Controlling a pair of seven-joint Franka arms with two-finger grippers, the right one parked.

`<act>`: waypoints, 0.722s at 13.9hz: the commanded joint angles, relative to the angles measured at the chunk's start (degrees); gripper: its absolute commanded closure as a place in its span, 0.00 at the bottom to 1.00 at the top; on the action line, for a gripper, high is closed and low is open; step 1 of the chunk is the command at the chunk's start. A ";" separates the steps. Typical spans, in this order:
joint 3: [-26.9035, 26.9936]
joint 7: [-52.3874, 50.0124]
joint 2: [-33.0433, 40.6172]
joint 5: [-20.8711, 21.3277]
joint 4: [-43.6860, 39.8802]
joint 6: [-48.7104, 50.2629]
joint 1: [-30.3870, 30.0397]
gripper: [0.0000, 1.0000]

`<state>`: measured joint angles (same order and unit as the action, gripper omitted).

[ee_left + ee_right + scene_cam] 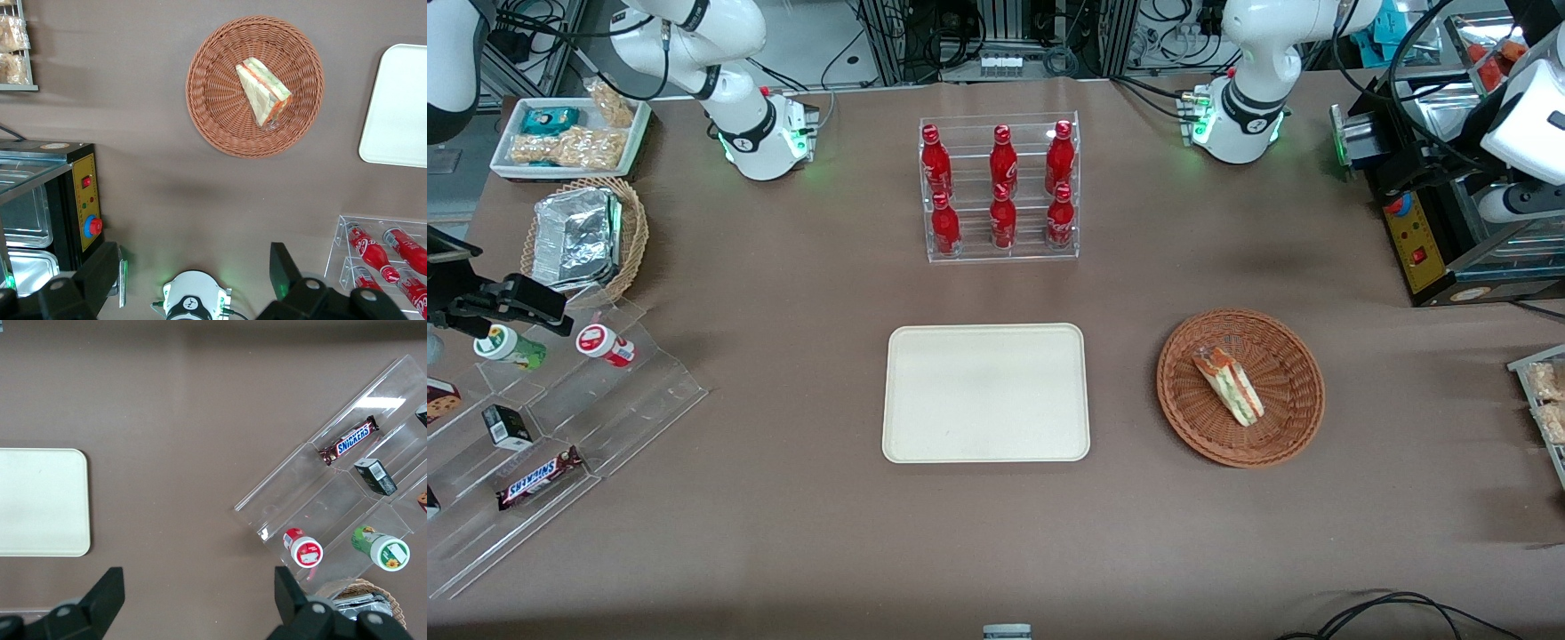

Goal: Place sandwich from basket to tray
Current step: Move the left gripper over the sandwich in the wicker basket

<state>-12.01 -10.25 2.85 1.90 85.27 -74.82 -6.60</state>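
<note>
Sandwich lies in the reddish-brown basket, on its side, apex end pointing away from the front camera, green and orange-red filling edge visible in the wrist view too. Basket sits on the brown worktop toward the working arm's end, just beside the cream tray, not touching it. Tray surface bare, roughly mid-worktop. Gripper hangs high above the worktop, fingers spread wide, holding nothing; looking down, its view takes in the basket, a tray corner and the arm base. It is well apart from the sandwich. Farther from the front camera than the tray: clear acrylic rack with six red bottles, white script on them too small to read. Toward the parked arm's end: stepped acrylic display with a Snickers bar, "SNICKERS" legible, also in the right wrist view; a small dark box, a red-label cup and a green-label cup, labels unreadable. Farther from the front camera than that display: tan wicker basket holding a foil container, then a white snack tray. At the working arm's end, a black-and-yellow machine with a red button; its panel text not legible.
</note>
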 commanded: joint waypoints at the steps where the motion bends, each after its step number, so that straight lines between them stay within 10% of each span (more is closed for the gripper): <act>1: -0.12 -1.09 -1.26 -0.49 -2.02 0.12 0.01 0.00; 10: 0.23 -1.96 -2.23 0.66 11.56 -11.19 0.19 0.00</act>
<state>-11.63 -10.57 0.22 2.42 91.26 -80.78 -6.70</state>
